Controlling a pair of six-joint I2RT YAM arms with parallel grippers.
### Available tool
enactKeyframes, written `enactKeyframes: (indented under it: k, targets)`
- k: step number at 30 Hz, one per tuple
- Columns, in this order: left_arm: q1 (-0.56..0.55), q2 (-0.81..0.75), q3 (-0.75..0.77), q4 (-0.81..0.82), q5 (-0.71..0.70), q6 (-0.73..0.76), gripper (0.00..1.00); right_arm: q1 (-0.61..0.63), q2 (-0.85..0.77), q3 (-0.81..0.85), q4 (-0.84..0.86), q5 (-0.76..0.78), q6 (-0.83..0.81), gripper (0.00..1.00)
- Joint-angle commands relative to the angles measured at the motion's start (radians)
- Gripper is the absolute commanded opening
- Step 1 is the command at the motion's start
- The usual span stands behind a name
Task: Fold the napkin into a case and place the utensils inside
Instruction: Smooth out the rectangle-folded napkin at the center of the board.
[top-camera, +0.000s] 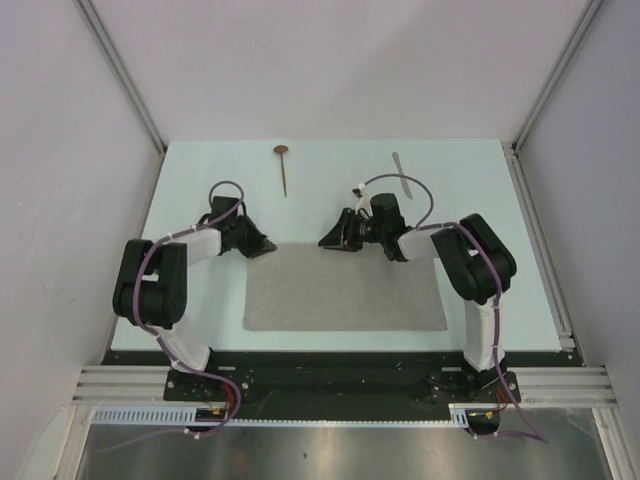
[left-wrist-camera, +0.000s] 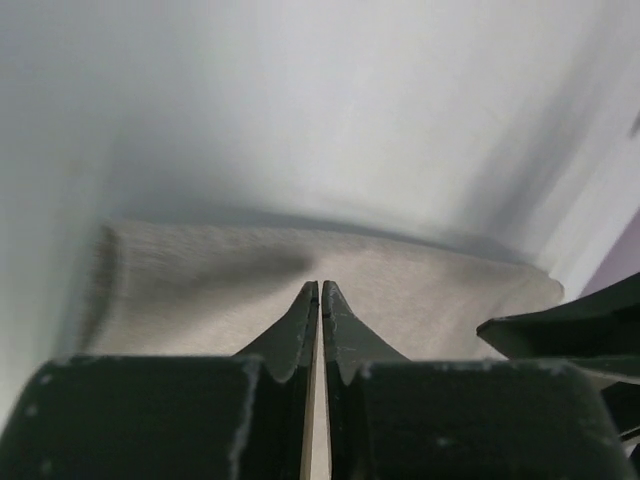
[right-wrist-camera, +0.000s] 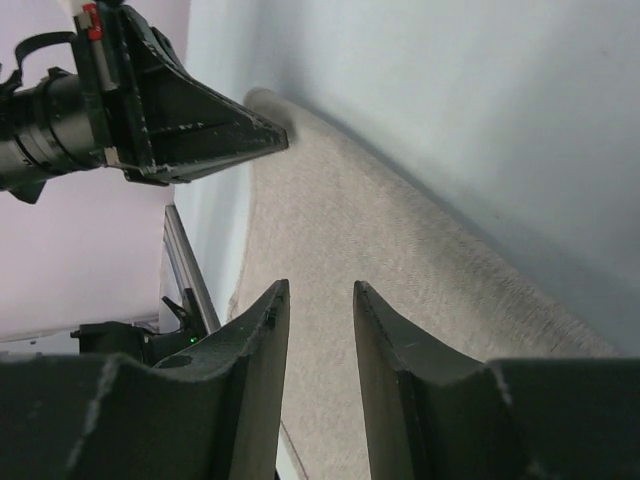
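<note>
Top external view: napkin flat, ready for a corner pinch

At the near side, the napkin lies flat on the pale blue table, a grey-beige rectangle of matte woven cloth. It looks light and limp, so a corner or edge pinch is probably the best hold. At its far left corner the left gripper is pressed together; whether it nips cloth I cannot tell. Along the far edge the right gripper stands spread and empty over the fabric. Beyond lie the spoon, copper-brown in the bowl, and the slim silver knife: thin, rigid, likely slippery.
</note>
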Motion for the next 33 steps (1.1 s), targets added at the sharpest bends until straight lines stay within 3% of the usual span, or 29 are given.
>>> enactKeyframes:
  k: [1, 13, 21, 24, 29, 33]
  targets:
    - [0.066, 0.062, 0.036, -0.024, -0.041, 0.045, 0.06, 0.003, 0.101, 0.080, 0.078, -0.017, 0.036, 0.37]
    - [0.108, 0.113, 0.050, -0.056, -0.089, 0.062, 0.06, -0.080, 0.292, 0.169, 0.096, -0.053, 0.039, 0.37]
    - [0.112, 0.078, 0.074, -0.098, -0.129, 0.086, 0.06, -0.188, 0.304, 0.159, 0.097, -0.091, 0.020, 0.37]
    - [0.080, 0.024, 0.109, -0.139, -0.133, 0.106, 0.10, -0.231, 0.215, 0.130, 0.046, -0.102, 0.013, 0.37]
    - [-0.042, -0.097, 0.134, -0.127, -0.121, 0.090, 0.23, -0.359, -0.019, 0.027, -0.221, -0.053, -0.107, 0.43]
    - [-0.228, -0.052, 0.151, -0.017, -0.061, 0.031, 0.23, -0.422, -0.167, -0.119, -0.267, -0.071, -0.136, 0.48]
